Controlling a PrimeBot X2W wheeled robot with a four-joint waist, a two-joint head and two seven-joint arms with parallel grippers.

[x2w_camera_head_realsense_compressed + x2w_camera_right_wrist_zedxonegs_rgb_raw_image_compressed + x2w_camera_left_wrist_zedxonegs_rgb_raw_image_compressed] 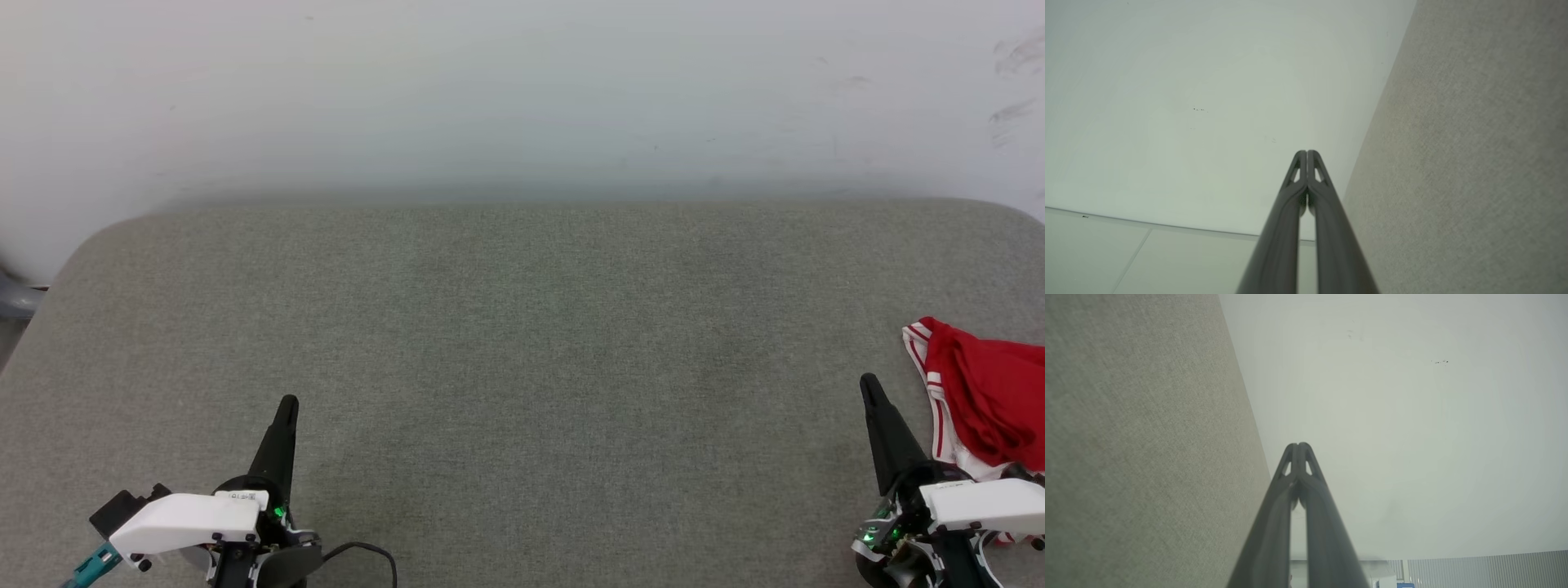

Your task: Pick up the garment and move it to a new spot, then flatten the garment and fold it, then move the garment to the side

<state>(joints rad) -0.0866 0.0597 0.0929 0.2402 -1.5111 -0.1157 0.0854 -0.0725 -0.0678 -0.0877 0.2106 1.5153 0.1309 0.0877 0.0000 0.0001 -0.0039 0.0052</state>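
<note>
Garment (996, 392) on the table (522, 343) at its right edge, wall (522, 82) behind

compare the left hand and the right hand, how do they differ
The left hand stands far from the red garment; the right hand sits right beside it. In the head view the left hand's fingers lean slightly right, while the right hand's lean more strongly left. Both are shut, hold nothing, and point up that view over the grey surface.

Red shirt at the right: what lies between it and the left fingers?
In the head view, bare grey padding runs from the left fingers to the right fingers, which stand just beside the shirt.
</note>
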